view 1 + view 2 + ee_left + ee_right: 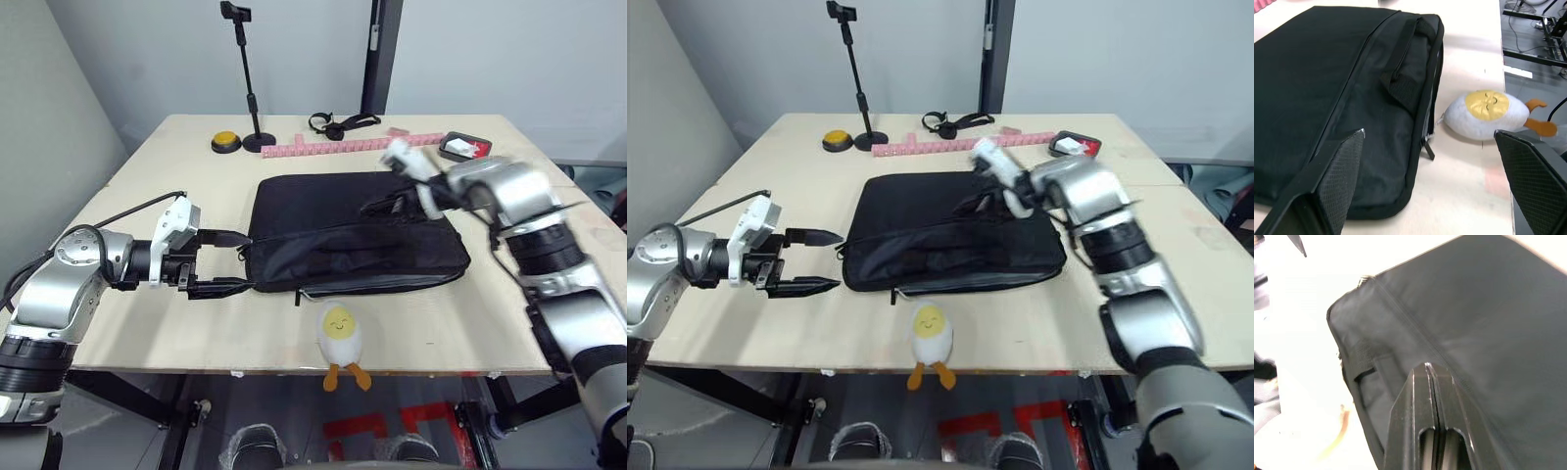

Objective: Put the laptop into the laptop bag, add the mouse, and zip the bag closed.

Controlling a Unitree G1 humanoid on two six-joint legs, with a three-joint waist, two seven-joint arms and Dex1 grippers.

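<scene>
1. The laptop bag (pixel 353 240) lies flat in the middle of the desk (pixel 147 176), handles toward the near edge.
2. The left gripper (pixel 227 260) hangs spread wide just beside the bag's left end, holding nothing.
3. The right gripper (pixel 1431 382) hovers over the bag's far right part, its two fingers pressed together and empty.
4. An egg-shaped plush toy (pixel 340 338) sits at the desk's near edge, just beside the bag.

Laptop bag (pixel 1327 98), black fabric, lying flat on the pale table (pixel 1469 29), its strap handle and zipper edge facing the camera; white egg-shaped plush toy (pixel 1488 113) with yellow face and orange feet just beside that edge; left gripper (pixel 1432 176) with fingers (pixel 1337 171) spread wide.
</scene>
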